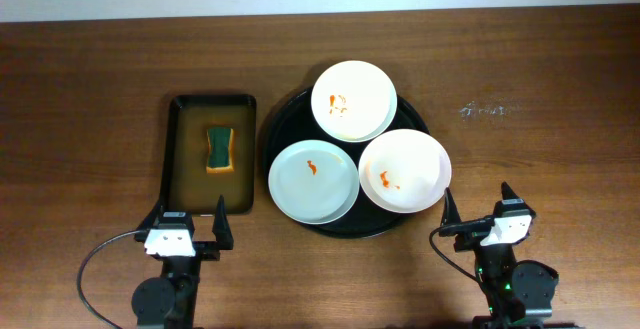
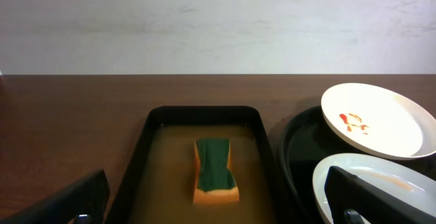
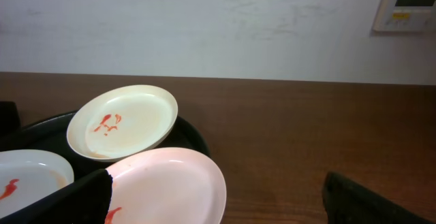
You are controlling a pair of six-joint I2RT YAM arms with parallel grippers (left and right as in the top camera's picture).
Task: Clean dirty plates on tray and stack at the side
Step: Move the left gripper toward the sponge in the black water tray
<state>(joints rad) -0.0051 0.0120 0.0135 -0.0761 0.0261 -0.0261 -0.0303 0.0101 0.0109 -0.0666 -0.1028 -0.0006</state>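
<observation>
Three dirty plates with orange-red smears lie on the round black tray: a white plate at the back, a pale blue plate at front left, a pale pink plate at front right. My left gripper is open and empty, near the table's front edge just in front of the rectangular tray. My right gripper is open and empty, to the front right of the pink plate. The right wrist view also shows the white plate and the blue plate. The left wrist view shows the white plate.
A rectangular dark tray with brownish liquid stands left of the round tray and holds a green-and-orange sponge, also in the left wrist view. Bare wooden table lies right of the round tray.
</observation>
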